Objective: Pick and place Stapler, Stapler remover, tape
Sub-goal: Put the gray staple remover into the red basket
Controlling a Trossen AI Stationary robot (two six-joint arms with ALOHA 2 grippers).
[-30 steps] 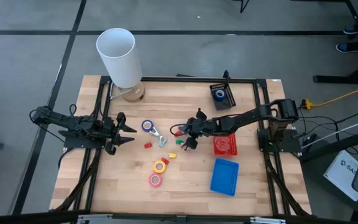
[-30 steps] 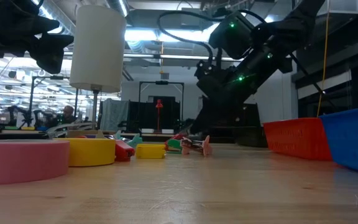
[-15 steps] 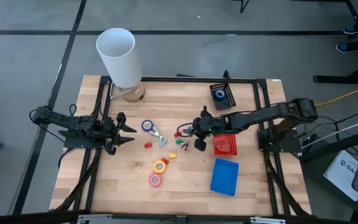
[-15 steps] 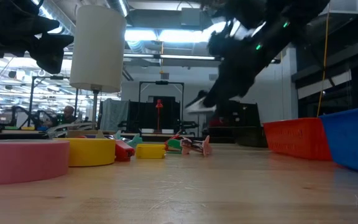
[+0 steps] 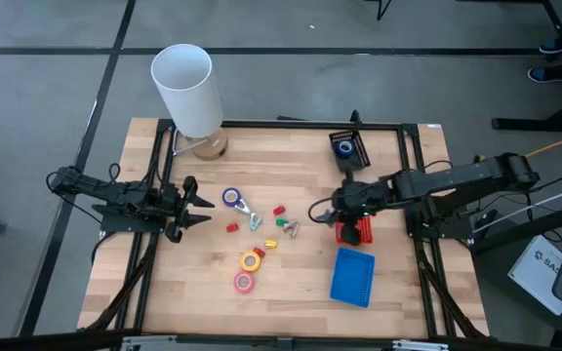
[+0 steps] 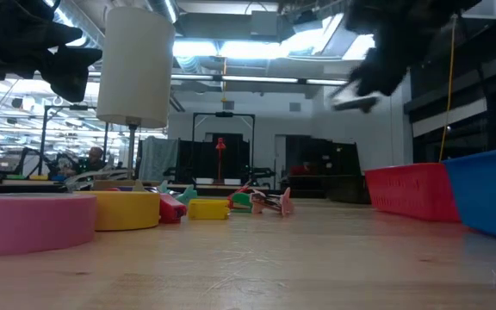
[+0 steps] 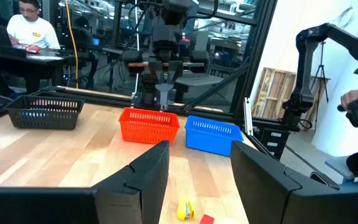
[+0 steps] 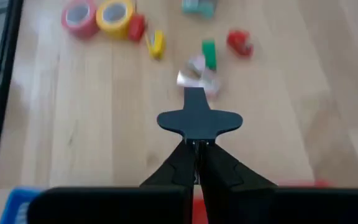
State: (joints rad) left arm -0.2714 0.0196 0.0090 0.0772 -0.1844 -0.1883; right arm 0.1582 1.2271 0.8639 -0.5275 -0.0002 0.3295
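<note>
The right pincer (image 5: 341,216) hung above the red basket (image 5: 359,232) with its fingers pressed together on a thin dark piece, which I could not identify. The left pincer (image 5: 203,207) waited at the left side of the surface (image 5: 301,283), fingers apart and empty. The yellow tape (image 5: 251,261) and pink tape (image 5: 244,283) lay near the middle front, one blue tape (image 5: 230,197) beside a stapler remover (image 5: 250,214), another blue tape (image 5: 345,148) in the black basket (image 5: 357,154).

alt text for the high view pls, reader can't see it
Seen from above, the right gripper hangs with jaws shut at the red basket, with a blue basket beside it. Small coloured staple removers and tape rolls lie scattered mid-table. The left gripper waits near the table's left edge, jaws open, below a tall white cylinder.
</note>
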